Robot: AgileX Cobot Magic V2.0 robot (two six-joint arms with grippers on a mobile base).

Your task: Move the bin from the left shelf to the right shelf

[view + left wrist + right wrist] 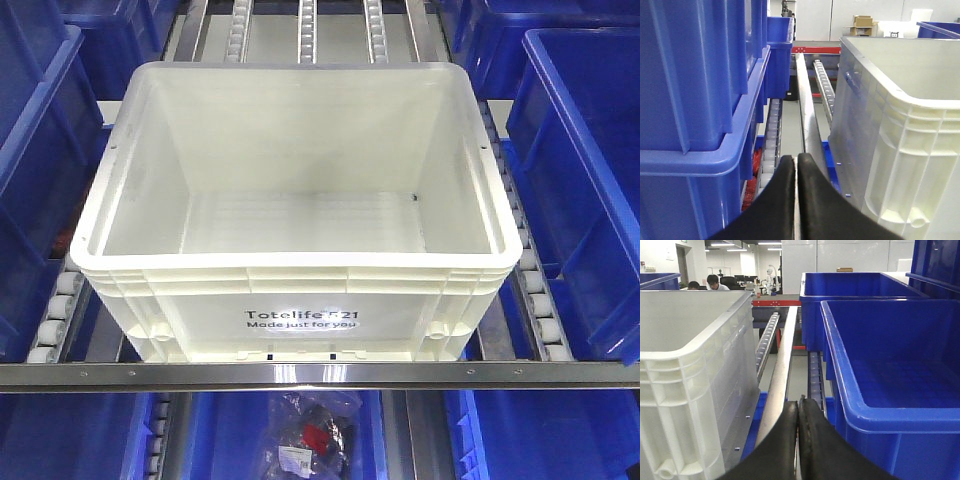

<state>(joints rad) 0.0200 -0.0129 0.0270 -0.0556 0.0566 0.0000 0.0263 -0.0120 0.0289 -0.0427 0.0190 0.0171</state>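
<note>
I see the white bin [300,305] sitting square on the roller shelf [52,318], its front just behind the metal front rail [300,375], with a left blue bin [40,150] and a right blue bin [590,200] close beside it.

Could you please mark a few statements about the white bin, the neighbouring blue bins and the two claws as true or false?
1. The white bin is empty. True.
2. The left claw grips the bin's rim. False: it is shut on nothing, in the gap beside the bin.
3. Blue bins stand on the bin's right side. True.
4. The right claw is wide open. False: its jaws are pressed together.
</note>
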